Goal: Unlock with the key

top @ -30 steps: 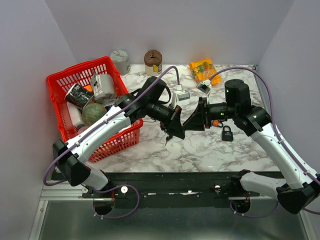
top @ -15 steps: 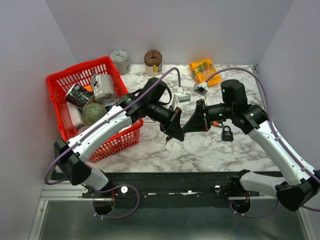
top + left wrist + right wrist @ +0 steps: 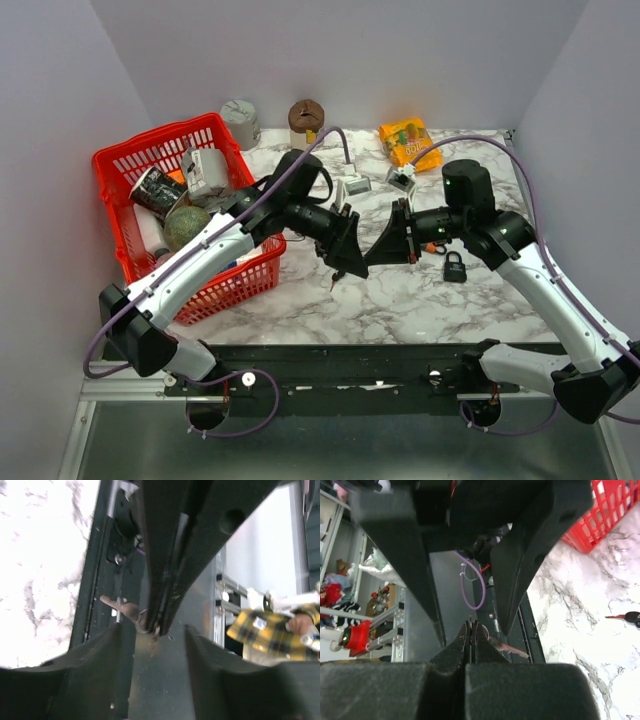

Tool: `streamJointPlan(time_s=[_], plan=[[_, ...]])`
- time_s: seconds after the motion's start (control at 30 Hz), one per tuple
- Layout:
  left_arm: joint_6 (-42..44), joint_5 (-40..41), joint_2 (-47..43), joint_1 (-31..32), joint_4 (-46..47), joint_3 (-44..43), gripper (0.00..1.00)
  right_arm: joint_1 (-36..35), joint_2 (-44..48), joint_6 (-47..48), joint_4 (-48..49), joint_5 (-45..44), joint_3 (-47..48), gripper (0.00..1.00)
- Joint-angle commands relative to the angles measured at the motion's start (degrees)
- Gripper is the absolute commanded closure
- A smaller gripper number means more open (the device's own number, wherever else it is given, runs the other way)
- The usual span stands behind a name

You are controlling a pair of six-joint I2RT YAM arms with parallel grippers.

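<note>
At the meeting point of both claws, the key (image 3: 124, 610) had changed hands: the left gripper (image 3: 152, 650) had let go and stood apart, while the right gripper (image 3: 470, 630) had clamped onto it. The padlock (image 3: 454, 267) lay nearby on the table (image 3: 400, 300); insertion was judged the next step.

The middle of the table (image 3: 400, 300) is blocked. The left gripper (image 3: 152, 632) and right gripper (image 3: 471, 627) meet tip to tip there, and the right one's closed tips, with the key (image 3: 126, 612) sticking out, sit between the left one's spread fingers. The red basket (image 3: 120, 160) walls off the left side. A grey roll (image 3: 240, 122), a brown roll (image 3: 307, 118) and an orange packet (image 3: 408, 140) crowd the far edge. The padlock (image 3: 455, 267) lies near the right arm. Bare marble runs along the near edge.
</note>
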State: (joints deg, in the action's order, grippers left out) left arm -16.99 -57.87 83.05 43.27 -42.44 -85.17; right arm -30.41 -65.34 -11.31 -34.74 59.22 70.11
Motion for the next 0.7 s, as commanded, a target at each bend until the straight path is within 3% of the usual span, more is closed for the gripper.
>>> streamJointPlan(time_s=[0.0,0.1,0.2,0.4,0.5,0.67], plan=[[-7.68,4.51,-6.21,-4.58,11.01,5.16,0.25,-0.52,3.81,-1.34,2.3,-7.59,-0.32,0.99],[-18.84,8.46,-10.87,-9.68,21.47,10.35,0.18,-0.52,8.55,-2.57,7.04,-15.94,-3.03,0.99],[-31.05,12.75,-12.47,-11.89,27.57,12.39,0.18,-0.52,11.71,-2.31,9.95,-23.42,-4.36,0.99],[-51.88,17.69,-9.4,-12.15,23.75,10.9,0.26,-1.22,13.92,2.78,13.64,-31.43,-5.24,0.99],[-57.08,19.11,-8.43,-12.15,21.52,10.9,0.27,-2.1,14.89,7.34,16.8,-35.13,-6.56,0.99],[-70.43,17.61,-8.6,-11.89,26.87,15.03,0.28,-3.86,14.89,15.26,20.06,-37.86,-7.52,0.99]])
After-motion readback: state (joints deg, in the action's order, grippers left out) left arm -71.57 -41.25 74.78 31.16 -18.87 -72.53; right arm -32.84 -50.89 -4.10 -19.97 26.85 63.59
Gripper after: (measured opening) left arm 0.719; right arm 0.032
